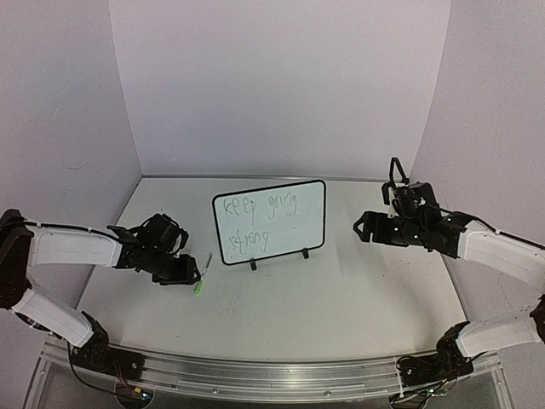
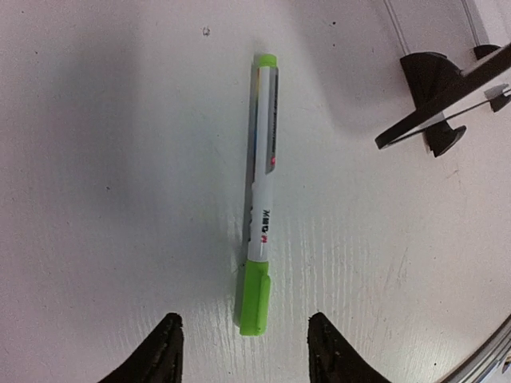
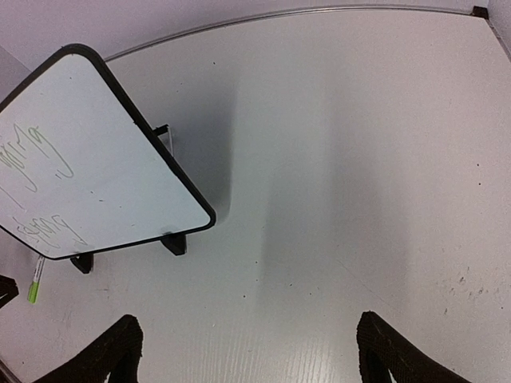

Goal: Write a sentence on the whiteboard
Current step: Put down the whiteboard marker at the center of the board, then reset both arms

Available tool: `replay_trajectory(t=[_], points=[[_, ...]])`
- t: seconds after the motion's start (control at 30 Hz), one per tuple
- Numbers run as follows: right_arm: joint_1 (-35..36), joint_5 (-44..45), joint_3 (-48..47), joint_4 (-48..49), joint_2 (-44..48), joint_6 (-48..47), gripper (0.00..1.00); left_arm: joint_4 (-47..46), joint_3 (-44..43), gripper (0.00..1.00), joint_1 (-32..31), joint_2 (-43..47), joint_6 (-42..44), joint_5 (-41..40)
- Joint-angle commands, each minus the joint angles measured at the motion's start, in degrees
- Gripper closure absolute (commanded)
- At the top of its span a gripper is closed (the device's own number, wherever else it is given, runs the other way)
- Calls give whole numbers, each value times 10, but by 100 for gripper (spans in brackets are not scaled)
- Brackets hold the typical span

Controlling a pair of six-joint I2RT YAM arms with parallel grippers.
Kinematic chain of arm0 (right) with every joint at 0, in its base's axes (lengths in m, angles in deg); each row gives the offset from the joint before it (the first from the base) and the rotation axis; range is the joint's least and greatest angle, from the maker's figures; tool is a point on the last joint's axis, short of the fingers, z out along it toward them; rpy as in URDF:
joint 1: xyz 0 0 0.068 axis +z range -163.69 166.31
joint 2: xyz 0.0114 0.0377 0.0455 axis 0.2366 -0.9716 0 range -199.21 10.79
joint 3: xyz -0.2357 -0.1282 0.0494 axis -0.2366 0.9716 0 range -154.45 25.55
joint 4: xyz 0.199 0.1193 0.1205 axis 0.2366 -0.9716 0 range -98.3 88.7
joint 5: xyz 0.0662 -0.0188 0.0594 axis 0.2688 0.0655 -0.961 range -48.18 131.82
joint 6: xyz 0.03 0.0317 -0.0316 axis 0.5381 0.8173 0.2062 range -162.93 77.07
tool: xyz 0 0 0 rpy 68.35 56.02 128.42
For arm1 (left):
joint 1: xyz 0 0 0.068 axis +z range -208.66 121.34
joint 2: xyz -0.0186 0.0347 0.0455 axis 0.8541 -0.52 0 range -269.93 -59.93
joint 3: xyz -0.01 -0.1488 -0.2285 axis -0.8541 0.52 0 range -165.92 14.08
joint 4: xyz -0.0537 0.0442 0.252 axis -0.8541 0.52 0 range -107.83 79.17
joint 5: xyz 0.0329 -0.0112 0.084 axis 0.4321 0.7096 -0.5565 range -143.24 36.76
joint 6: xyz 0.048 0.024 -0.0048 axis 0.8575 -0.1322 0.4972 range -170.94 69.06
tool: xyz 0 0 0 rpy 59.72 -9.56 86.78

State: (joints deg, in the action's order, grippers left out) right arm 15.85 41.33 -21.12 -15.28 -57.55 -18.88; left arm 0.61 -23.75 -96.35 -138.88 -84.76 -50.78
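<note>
Since the sentence (image 1: 255, 205) already stands on the whiteboard (image 1: 302, 213), upright at the middle of the table (image 1: 358, 298) toward its far edge, I judge my job is a clean let-go. My left gripper (image 2: 246, 339) has its jaws apart either side of the marker (image 2: 262, 191), which lies flat. I should lift straight up without nudging it, with my right gripper (image 3: 247, 351) spread wide and empty near the right edge.
</note>
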Motion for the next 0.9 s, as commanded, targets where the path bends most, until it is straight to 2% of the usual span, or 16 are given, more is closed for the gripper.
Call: replay_trajectory(t=[0.0,0.17,0.3,0.5,0.6,0.7,0.87], points=[[-3,27,2,4,3,-14,11,-15,-28,39,13,5,19,-19],[-8,39,-2,4,-7,-23,9,-28,-40,20,46,8,38,-38],[-35,37,2,11,2,-21,6,-62,-67,9,108,13,61,-35],[-90,43,44,61,65,-40,5,-122,-121,5,226,21,107,-24],[-108,64,89,120,121,-46,4,-180,-122,3,247,45,143,-93],[-114,104,144,186,176,-61,4,-263,-87,1,248,75,186,-143],[-115,183,230,274,244,-105,3,-389,19,1,248,116,230,-212]])
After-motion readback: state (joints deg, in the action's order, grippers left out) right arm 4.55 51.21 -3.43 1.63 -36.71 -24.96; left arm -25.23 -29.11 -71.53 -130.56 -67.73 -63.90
